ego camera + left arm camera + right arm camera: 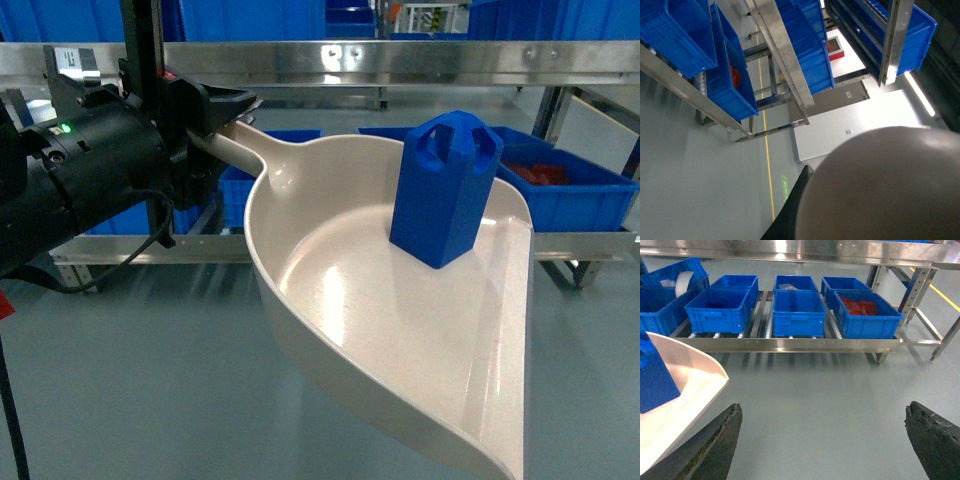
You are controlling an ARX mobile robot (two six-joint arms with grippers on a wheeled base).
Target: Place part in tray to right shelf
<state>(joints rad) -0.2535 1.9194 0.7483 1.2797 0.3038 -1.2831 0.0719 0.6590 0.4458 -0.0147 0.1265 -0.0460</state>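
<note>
The cream tray [400, 330] hangs in the air in the head view, its long handle [240, 150] clamped in my left gripper [215, 125]. The blue part [445, 185] stands upright inside it, towards the far side. The lower right of the left wrist view is filled by the tray's blurred underside [880, 185], with one black finger [795, 210] beside it. In the right wrist view my right gripper [822, 415] is open and empty over the grey floor, to the right of the tray's edge [685, 390] and the part [655, 380]. The steel shelf [420, 60] stands ahead.
Blue crates [797, 310] sit on the rack's lower roller level behind a steel front rail [790, 344]; one crate [865, 315] holds red pieces. The rack's legs [910, 300] stand at the right. Grey floor [830, 385] lies between me and the rack.
</note>
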